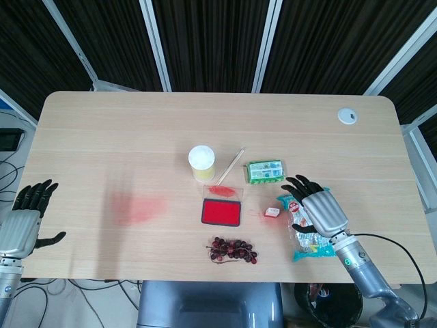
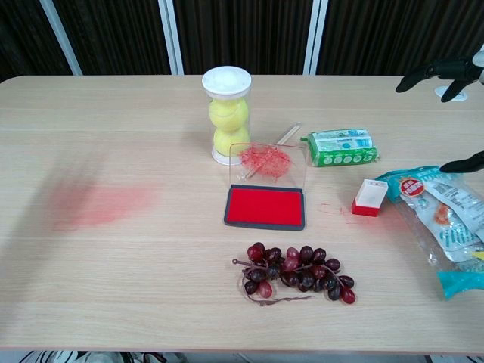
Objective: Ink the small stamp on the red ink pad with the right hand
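The small stamp (image 1: pixel 272 212) (image 2: pixel 369 198), white on top with a red base, stands on the table just right of the red ink pad (image 1: pixel 221 212) (image 2: pixel 265 206). The pad's clear lid (image 2: pixel 267 165) is raised at the back. My right hand (image 1: pixel 319 208) hovers open with fingers spread just right of the stamp, above a snack bag; only its dark fingertips (image 2: pixel 442 73) show at the chest view's right edge. At the table's left front edge my left hand (image 1: pixel 24 219) is open and holds nothing.
A clear tube of yellow balls (image 1: pixel 202 163) (image 2: pixel 226 115) stands behind the pad, with a wooden stick (image 1: pixel 231 166) beside it. A green packet (image 1: pixel 265 171) (image 2: pixel 341 147), a teal snack bag (image 1: pixel 305 236) (image 2: pixel 446 227) and grapes (image 1: pixel 233 250) (image 2: pixel 296 274) lie around. A red smear (image 1: pixel 140 209) marks the table.
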